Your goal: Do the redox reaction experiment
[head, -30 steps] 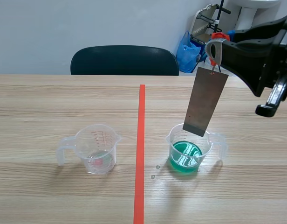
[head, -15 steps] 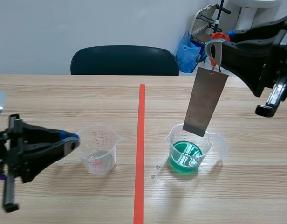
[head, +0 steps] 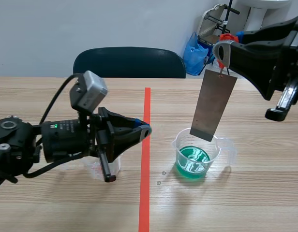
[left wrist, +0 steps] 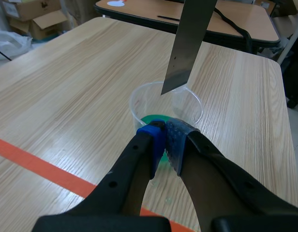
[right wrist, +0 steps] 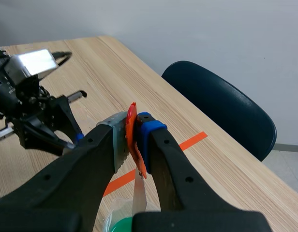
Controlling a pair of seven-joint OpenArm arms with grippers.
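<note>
A grey metal sheet [head: 213, 104] hangs by a red tab [head: 228, 37] from my right gripper [head: 221, 49], which is shut on the tab [right wrist: 133, 140]. The sheet's lower edge is just above the rim of a clear cup of green liquid [head: 196, 155]. My left gripper [head: 143, 130] is shut on nothing and hovers by the tape line, left of that cup. In the left wrist view its fingertips [left wrist: 156, 137] meet in front of the green cup [left wrist: 139, 99], with the sheet [left wrist: 187, 43] above. A second clear cup [head: 101, 167] is mostly hidden behind the left arm.
A dark chair [head: 128, 62] stands behind the table's far edge. A blue bag [head: 193, 52] sits on the floor at the back right. Small droplets [head: 161, 177] lie on the table between the tape line and the green cup.
My left arm has come in from the left and swung right, past the clear cup to the tape line. The right arm and the sheet have stayed put.
</note>
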